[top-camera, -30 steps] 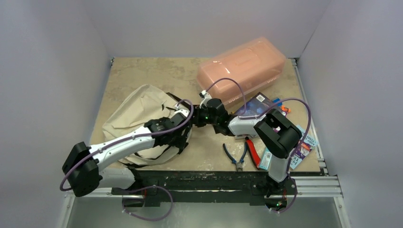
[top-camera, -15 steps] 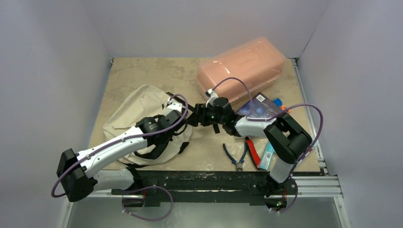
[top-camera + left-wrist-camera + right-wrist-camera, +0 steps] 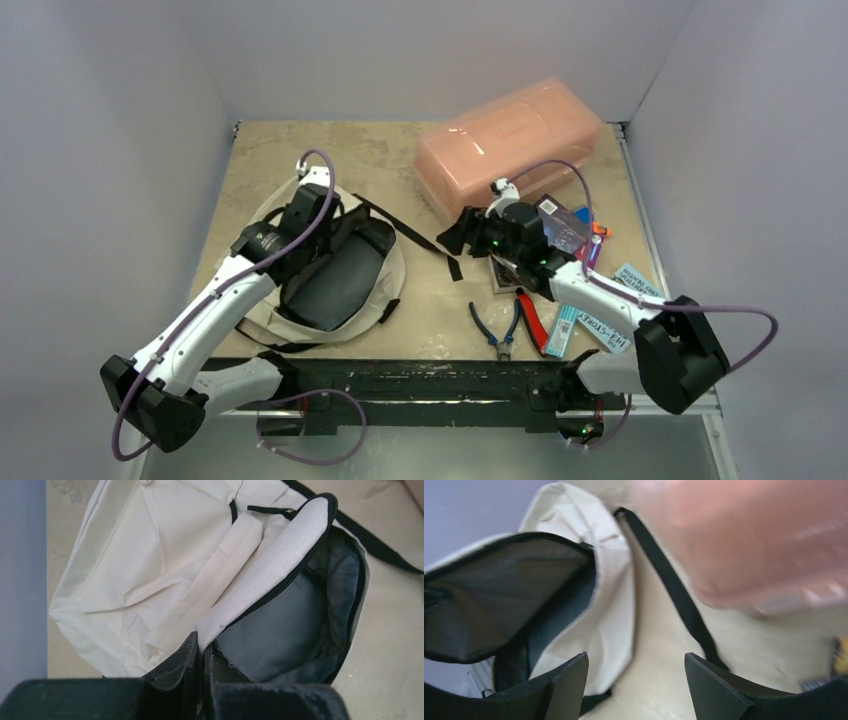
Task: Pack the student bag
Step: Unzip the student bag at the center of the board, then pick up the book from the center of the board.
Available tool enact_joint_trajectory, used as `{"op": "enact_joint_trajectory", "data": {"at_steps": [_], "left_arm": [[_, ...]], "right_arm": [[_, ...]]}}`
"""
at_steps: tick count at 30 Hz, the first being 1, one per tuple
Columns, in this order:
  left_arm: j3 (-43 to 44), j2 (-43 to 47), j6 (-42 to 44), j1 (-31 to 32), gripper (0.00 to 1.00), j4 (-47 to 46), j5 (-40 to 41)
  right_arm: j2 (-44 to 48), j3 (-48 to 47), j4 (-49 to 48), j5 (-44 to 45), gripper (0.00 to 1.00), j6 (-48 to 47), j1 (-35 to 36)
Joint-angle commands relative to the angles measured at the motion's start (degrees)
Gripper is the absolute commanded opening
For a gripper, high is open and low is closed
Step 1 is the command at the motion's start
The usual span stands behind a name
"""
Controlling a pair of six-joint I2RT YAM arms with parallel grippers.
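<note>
The student bag (image 3: 262, 215) lies at the table's left, cream fabric with black trim, and its mouth gapes onto a dark lining (image 3: 340, 280). My left gripper (image 3: 312, 200) is shut on the white mesh-lined rim (image 3: 260, 575) of that mouth and holds it raised; its jaws (image 3: 202, 645) pinch the rim's end. My right gripper (image 3: 452, 238) hangs open over bare tabletop right of the bag, nothing between its fingers (image 3: 636, 662). A black strap (image 3: 674, 590) trails from the bag (image 3: 611, 605) just ahead of it.
A translucent pink plastic box (image 3: 510, 140) stands at the back right. Blue-handled pliers (image 3: 497, 332), a red-handled tool (image 3: 532, 322), a dark book (image 3: 560, 222) and paper packets (image 3: 615, 330) lie under and around the right arm. Walls close three sides.
My left gripper shut on the bag's rim and drew it back and left, spreading the mouth wide. The right arm pulled away to the right, staying open.
</note>
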State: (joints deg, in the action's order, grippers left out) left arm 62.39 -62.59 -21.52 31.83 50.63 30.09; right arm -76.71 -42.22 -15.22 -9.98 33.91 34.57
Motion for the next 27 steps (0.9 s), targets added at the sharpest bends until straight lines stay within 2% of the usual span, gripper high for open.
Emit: {"op": "enact_joint_trajectory", "data": {"at_steps": [1, 7, 12, 15, 21, 24, 27], "left_arm": [[7.4, 0.1, 3.3, -1.0, 0.00, -3.6, -3.1], [7.9, -1.5, 7.5, -1.3, 0.00, -5.7, -4.9], [5.2, -1.3, 9.2, -1.8, 0.00, -7.8, -6.5], [3.4, -0.5, 9.3, -2.0, 0.00, -9.1, -7.0], [2.0, 0.6, 8.7, -2.3, 0.00, -9.8, -8.6], [1.6, 1.0, 8.6, -2.4, 0.00, -10.0, -8.9], [1.4, 1.1, 8.6, -2.4, 0.00, -10.1, -9.7]], "right_arm": [[7.4, 8.8, 5.9, 2.3, 0.74, 6.8, -4.5], [21.3, 17.9, 12.9, 4.7, 0.76, 12.4, -12.4], [30.4, 19.4, 23.3, 8.0, 0.83, 13.8, -19.9], [32.4, 19.6, 27.2, 5.9, 0.87, 12.8, -26.7], [31.0, 25.0, 21.7, -9.3, 0.89, 12.8, -41.4], [30.0, 29.6, 13.3, -17.5, 0.86, 15.0, -44.9], [31.0, 30.3, 13.7, -17.9, 0.85, 15.1, -45.9]]}}
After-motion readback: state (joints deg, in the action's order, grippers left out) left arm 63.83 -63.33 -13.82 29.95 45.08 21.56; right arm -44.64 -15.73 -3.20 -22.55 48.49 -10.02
